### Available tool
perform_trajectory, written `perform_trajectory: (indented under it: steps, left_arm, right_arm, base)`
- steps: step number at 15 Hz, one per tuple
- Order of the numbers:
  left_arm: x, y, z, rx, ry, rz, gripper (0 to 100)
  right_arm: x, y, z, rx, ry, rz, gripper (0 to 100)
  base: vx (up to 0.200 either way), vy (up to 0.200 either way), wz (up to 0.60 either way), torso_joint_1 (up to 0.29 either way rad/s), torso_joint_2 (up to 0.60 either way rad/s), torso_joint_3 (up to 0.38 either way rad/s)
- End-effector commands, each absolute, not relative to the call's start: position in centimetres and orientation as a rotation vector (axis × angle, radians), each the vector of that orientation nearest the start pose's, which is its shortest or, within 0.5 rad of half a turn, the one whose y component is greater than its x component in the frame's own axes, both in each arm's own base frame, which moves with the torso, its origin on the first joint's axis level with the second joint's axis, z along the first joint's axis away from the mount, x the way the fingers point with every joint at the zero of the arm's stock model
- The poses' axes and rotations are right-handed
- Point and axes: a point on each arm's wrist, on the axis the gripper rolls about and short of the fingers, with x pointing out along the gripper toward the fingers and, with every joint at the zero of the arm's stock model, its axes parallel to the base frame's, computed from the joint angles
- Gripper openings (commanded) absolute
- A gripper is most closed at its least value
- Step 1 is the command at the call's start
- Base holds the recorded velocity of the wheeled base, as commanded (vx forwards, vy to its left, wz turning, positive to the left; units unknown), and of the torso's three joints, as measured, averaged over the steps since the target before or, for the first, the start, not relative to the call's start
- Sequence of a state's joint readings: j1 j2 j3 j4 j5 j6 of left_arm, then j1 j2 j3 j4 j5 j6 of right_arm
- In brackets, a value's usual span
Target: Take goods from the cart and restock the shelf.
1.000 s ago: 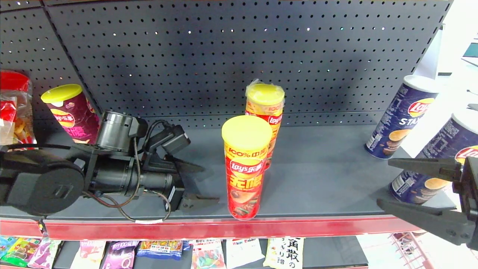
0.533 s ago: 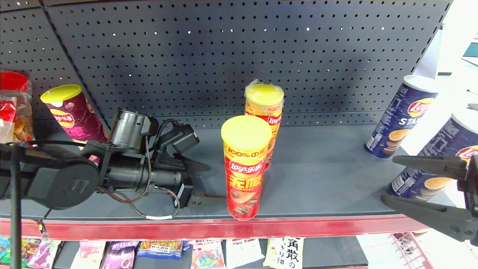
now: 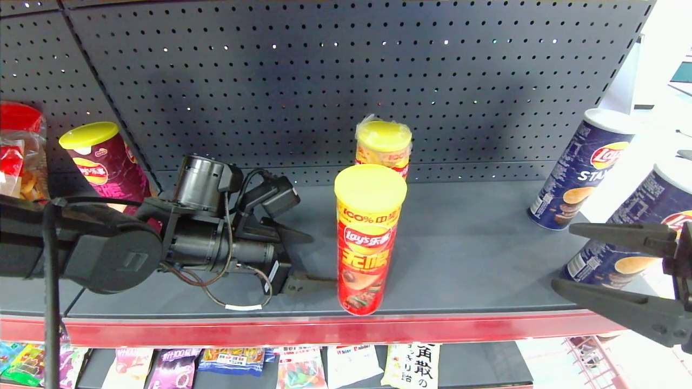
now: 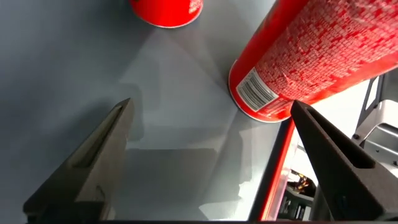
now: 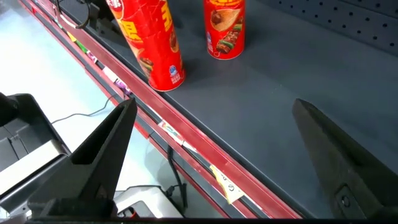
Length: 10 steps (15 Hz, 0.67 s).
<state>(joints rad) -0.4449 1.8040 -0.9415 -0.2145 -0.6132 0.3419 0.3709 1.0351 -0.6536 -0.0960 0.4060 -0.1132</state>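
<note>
A tall red chips can [image 3: 369, 243] with a yellow lid stands upright near the front of the dark shelf [image 3: 465, 254]. A second red can [image 3: 384, 143] stands behind it. My left gripper [image 3: 323, 259] lies low on the shelf just left of the front can, open, its nearer finger [image 3: 313, 281] right by the can's base. In the left wrist view the front can [image 4: 298, 56] sits off to one side of the left gripper [image 4: 211, 155], close to one finger [image 4: 336, 162]. My right gripper [image 3: 562, 259] hangs open at the shelf's right end, holding nothing.
Two blue cans [image 3: 586, 167] [image 3: 638, 227] stand at the shelf's right end, beside my right gripper. A purple can [image 3: 102, 162] and a red bag [image 3: 19, 151] are at the left. A red strip [image 3: 324, 327] edges the shelf; snack packs [image 3: 232, 359] lie below.
My left arm has slid right along the shelf, and the front red can has shifted a little to the right with it. The right gripper barely moved.
</note>
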Motion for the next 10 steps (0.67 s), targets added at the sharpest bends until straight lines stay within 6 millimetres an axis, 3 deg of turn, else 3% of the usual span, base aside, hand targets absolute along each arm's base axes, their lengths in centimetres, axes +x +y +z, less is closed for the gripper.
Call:
perform_trajectory:
  steps: [1,10]
  left_arm:
    - [28.16,-15.19,14.79,0.243,0.496,-1.132,100]
    - [28.63,-15.92,14.51,0.247,0.498,-1.144,100]
  right_arm:
    - [12.22,5.71,23.46,-0.102,0.250,0.788,100]
    - [12.27,5.71,23.47,-0.102,0.248,0.787,100]
  base:
    - [0.000,0.000,0.00,0.000,0.00,0.000]
    - [0.000,0.000,0.00,0.000,0.00,0.000]
